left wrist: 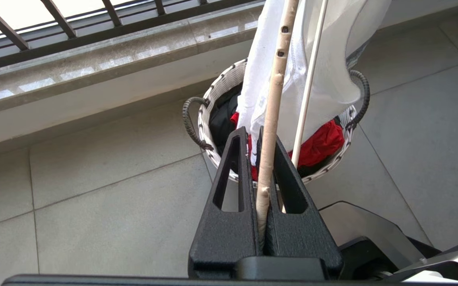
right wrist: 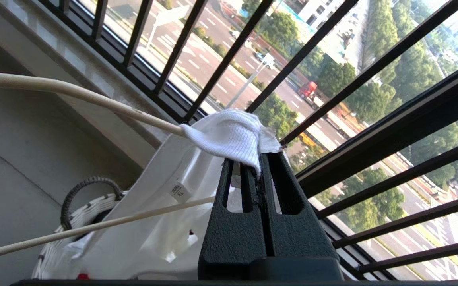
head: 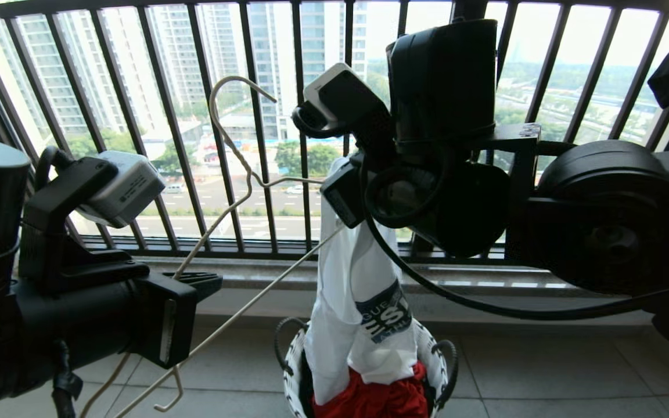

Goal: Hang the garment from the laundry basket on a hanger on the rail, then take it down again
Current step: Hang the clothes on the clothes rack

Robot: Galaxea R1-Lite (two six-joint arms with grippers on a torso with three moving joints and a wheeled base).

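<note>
Both grippers visible in head view, basket (head: 439,371) cut off

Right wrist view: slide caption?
Right gripper shut on T-shirt collar, hanger arm threaded inside, above laundry basket.

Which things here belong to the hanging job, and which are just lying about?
In the job:
white T-shirt, pinched at the collar by the right gripper
cream hanger, clamped in the left gripper
laundry basket
balcony railing

Lying about:
red cloth in the basket
black cloth in the basket
</note>
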